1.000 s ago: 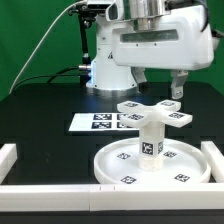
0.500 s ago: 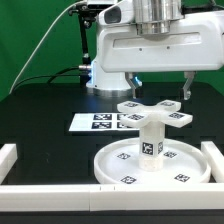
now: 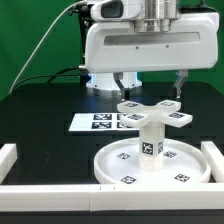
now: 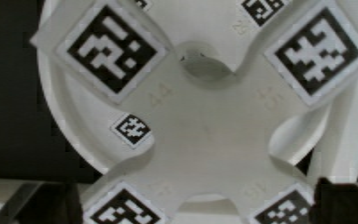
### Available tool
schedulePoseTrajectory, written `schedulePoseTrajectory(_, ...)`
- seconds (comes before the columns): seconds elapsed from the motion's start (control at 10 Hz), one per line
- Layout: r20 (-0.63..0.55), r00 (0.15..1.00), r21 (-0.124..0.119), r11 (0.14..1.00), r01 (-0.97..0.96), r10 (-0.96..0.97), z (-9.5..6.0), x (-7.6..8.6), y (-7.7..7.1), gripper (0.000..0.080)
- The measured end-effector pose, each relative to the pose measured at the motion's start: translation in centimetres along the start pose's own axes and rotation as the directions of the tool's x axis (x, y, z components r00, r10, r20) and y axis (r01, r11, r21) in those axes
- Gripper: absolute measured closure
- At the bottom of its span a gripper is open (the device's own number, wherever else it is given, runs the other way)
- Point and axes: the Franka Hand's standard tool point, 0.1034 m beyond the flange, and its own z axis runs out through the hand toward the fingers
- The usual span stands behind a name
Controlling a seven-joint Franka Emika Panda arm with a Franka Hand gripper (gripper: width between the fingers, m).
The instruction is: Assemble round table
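The round disc (image 3: 185,165) lies flat on the black table. The short leg (image 3: 150,146) stands upright on its hub, and the cross-shaped base (image 3: 156,114) sits on top of the leg. My gripper (image 3: 150,94) is open and empty, just above and behind the cross base, with one finger (image 3: 121,86) on each side of it. In the wrist view the cross base (image 4: 202,105) fills the frame, with big tags on its arms. My gripper (image 4: 197,212) shows only as dark fingertips (image 4: 30,206) at the corners, apart from the cross base.
The marker board (image 3: 95,122) lies on the table at the exterior view's left, behind the disc. White border rails run along the left (image 3: 8,160), front (image 3: 60,198) and right (image 3: 213,152). The robot's base (image 3: 105,78) stands at the back.
My hand has moved toward the exterior view's left and now sits centred over the cross base, with both fingers in view. The table parts have not moved.
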Motion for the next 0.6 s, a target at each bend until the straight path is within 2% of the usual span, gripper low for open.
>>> schedulePoseTrajectory(0.3, 0.003, 1.0, 0.002, 1.0, -0.031, 0.031, 0.2, -0.1, 0.0, 0.0151)
schedulePoseTrajectory(0.6, 0.027, 0.989, 0.005, 0.99, -0.143, 0.142, 2.1, -1.0, -0.1, 0.0151)
